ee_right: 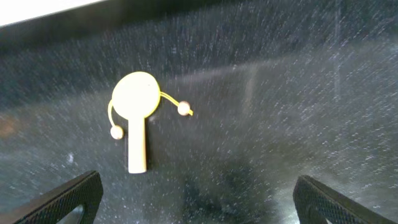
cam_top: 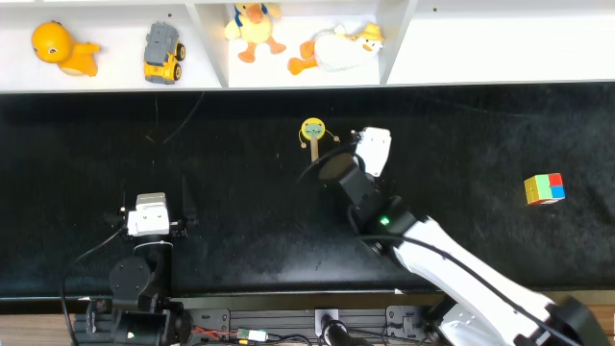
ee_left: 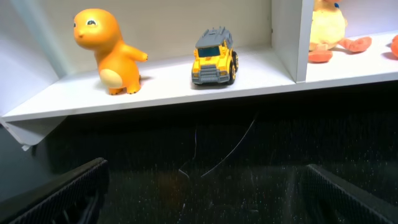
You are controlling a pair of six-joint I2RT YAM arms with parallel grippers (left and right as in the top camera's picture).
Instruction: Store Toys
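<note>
Hovering spread over the bench [cam_top: 240, 192] near its back edge, the right claw [ee_right: 199, 199] has the rattle drum [ee_right: 134, 102] just ahead; the left claw [ee_left: 205, 186], also spread, sits front-left; a colour cube [cam_top: 544, 188] lies toward the right edge.

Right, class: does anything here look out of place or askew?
Two toys sit on the black table, not the shelf: a small rattle drum near the middle and a coloured cube far right. On the shelf, one plush duck lies tipped over while the other duck sits upright.
</note>
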